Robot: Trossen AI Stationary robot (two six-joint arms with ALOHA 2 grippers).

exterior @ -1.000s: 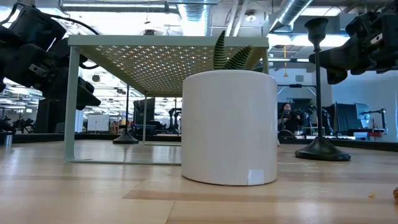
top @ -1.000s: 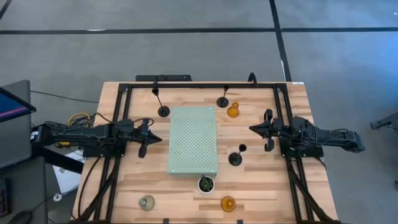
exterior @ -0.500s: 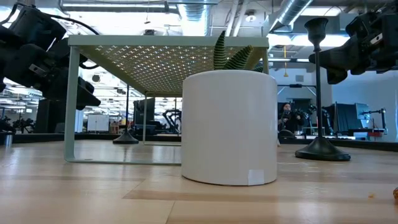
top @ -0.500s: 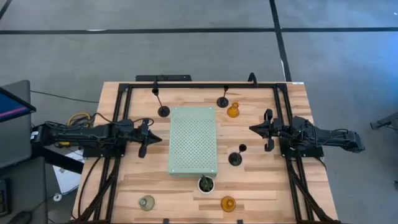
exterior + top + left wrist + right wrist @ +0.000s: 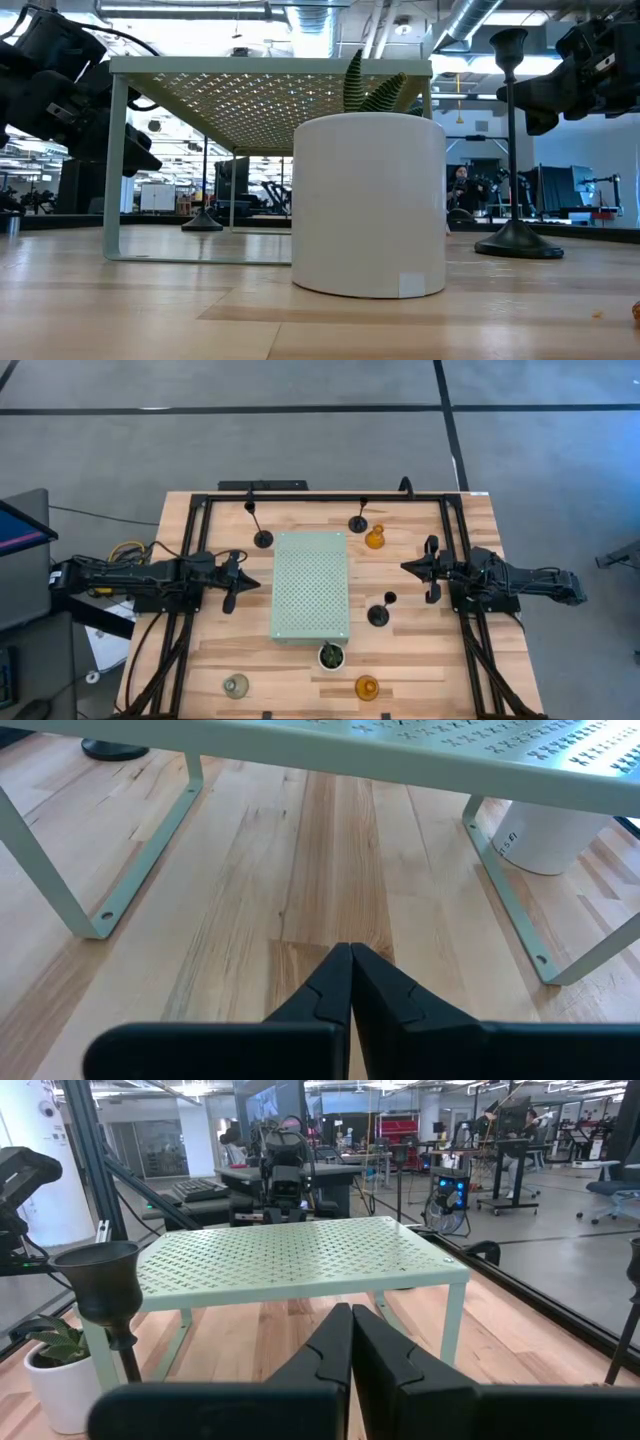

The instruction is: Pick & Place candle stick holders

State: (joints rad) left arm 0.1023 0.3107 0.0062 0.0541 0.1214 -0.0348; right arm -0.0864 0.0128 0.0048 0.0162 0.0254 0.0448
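Three candle stick holders (image 5: 378,610) and three small glass vessels stand scattered on the wooden table (image 5: 420,650); one white pot (image 5: 369,205) holds a green plant (image 5: 331,653) at six o'clock of the perforated board (image 5: 311,585); left gripper (image 5: 243,582) at nine o'clock, right gripper (image 5: 408,567) at three, both hovering closed, empty; grey floor (image 5: 300,440) beyond.

You are looking at a robotics lab or open workshop hall. Overhead run exposed silver ducts (image 5: 480,20) and pipes, with bright ceiling lights. The floor (image 5: 300,450) is grey concrete marked with dark lines. Beyond the wooden table (image 5: 500,560) you see a desk with a keyboard (image 5: 205,1188), monitors, equipment on stands, an office chair (image 5: 610,1180) and another robot rig (image 5: 283,1175). A person (image 5: 460,185) sits far back among the workstations.
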